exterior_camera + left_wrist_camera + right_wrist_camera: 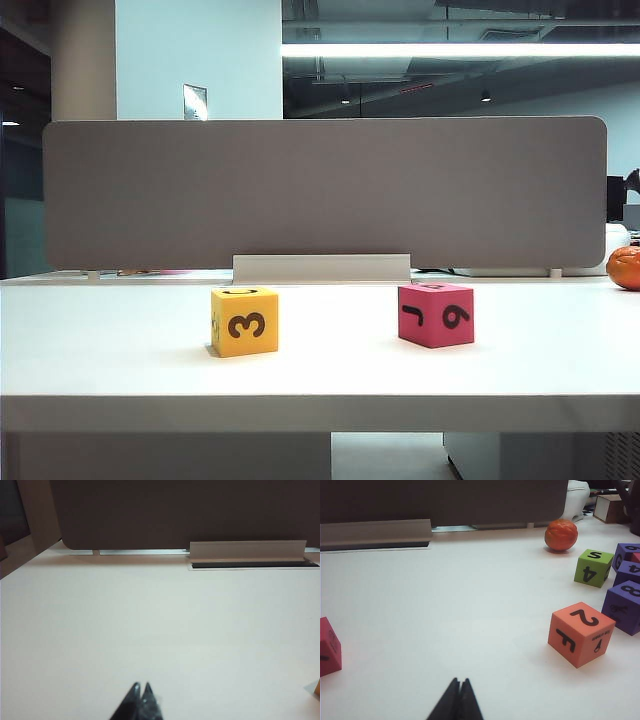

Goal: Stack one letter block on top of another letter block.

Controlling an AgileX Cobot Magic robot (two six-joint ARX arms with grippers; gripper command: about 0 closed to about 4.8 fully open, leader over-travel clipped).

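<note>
The yellow letter block (245, 321), with a dark "3" facing the camera, stands on the white table left of centre. A short way to its right stands the pink-red letter block (436, 314), showing "J" and "9"; part of it also shows in the right wrist view (329, 648). A sliver of orange-yellow at the edge of the left wrist view may be the yellow block (317, 687). Neither arm appears in the exterior view. My left gripper (141, 685) hangs shut and empty over bare table. My right gripper (459, 681) is shut too, holding nothing, well apart from the pink-red block.
A grey partition (320, 190) closes the table's far edge, with a cable slot (321, 267) at its foot. Off to the right lie an orange block (580, 633), a green block (593, 567), purple blocks (625, 606) and an orange ball (561, 535).
</note>
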